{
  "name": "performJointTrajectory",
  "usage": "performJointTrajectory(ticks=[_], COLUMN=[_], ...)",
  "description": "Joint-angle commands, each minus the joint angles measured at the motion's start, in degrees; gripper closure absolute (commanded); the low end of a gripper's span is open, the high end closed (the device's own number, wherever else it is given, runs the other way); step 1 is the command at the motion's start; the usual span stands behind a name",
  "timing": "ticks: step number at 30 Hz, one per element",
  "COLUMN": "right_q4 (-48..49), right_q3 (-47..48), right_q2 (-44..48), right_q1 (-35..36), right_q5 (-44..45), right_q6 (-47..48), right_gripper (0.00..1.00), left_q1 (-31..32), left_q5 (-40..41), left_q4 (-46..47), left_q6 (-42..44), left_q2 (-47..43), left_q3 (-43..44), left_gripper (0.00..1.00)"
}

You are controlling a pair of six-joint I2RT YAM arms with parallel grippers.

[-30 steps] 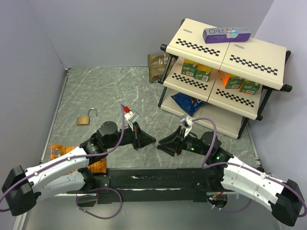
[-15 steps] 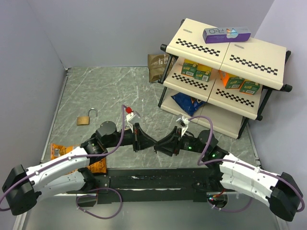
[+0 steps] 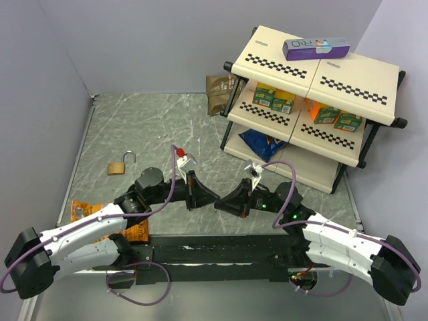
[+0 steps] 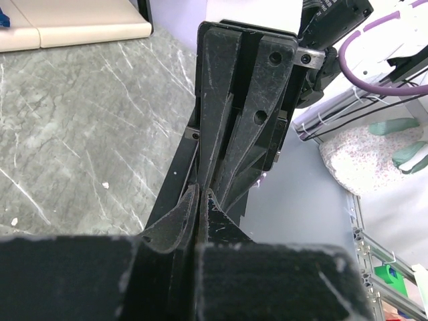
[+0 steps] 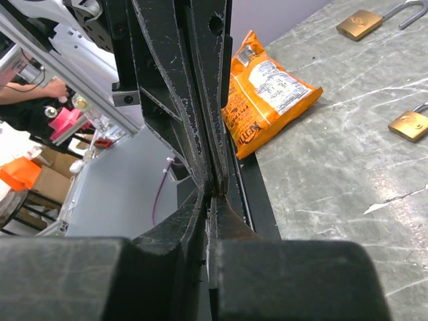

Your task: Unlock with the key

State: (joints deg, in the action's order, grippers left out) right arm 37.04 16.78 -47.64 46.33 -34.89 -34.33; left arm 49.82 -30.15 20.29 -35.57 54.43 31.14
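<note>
My left gripper and right gripper meet tip to tip above the table's near edge, both with jaws pressed together. In the right wrist view a thin pale sliver, edge-on, sits pinched between the right gripper's fingers; it looks like the key. The left gripper shows nothing between its fingers. A brass padlock with a silver shackle lies on the table at the left. The right wrist view shows one padlock far off and a second nearer.
An orange snack bag lies at the near left edge, partly under the left arm. A checkered shelf rack with small boxes and a blue bag stands at the back right. A brown packet leans behind it. Grey walls enclose the table.
The right gripper has moved left until its tips touch the left gripper's tips. The left gripper has shifted slightly. The padlock has not moved.
</note>
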Motion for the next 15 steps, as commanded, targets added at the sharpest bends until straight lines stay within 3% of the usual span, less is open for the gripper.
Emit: performJointTrajectory(ticks=[1,3,7,9,10,12,13,15], right_q4=[8.5,9.3,9.7,9.3,8.8,6.7,6.2,5.6], right_q3=[-0.3,-0.4,-1.3,-1.7,-1.9,-1.9,-2.0,-2.4], right_q2=[-1.7,-1.7,-0.7,-0.2,0.3,0.6,1.0,1.1], right_q1=[0.0,0.1,0.0,0.0,0.1,0.1,0.1,0.1], right_q5=[-0.7,-0.4,1.1,2.6,3.2,4.8,5.1,5.9], right_q6=[-2.8,-3.1,-3.5,-3.6,-3.5,-2.9,-2.7,-2.7], right_gripper=[0.95,1.0,1.0,1.0,1.0,1.0,1.0,1.0], left_q1=[0.5,0.5,0.5,0.5,0.5,0.5,0.5,0.5], left_q5=[-3.9,-4.9,-5.6,-5.1,-4.8,-4.0,-3.3,-1.7], left_q4=[4.4,4.6,4.1,3.6,3.5,3.4,3.4,3.5], left_q6=[0.1,0.2,0.7,0.9,0.9,0.9,0.9,0.8], left_q2=[0.6,0.7,0.4,0.2,0.1,-0.4,-0.5,-1.1], left_q3=[0.2,0.2,0.0,0.2,0.2,0.3,0.4,0.4], left_gripper=[0.99,0.99,0.99,0.94,0.79,0.62,0.46,0.24])
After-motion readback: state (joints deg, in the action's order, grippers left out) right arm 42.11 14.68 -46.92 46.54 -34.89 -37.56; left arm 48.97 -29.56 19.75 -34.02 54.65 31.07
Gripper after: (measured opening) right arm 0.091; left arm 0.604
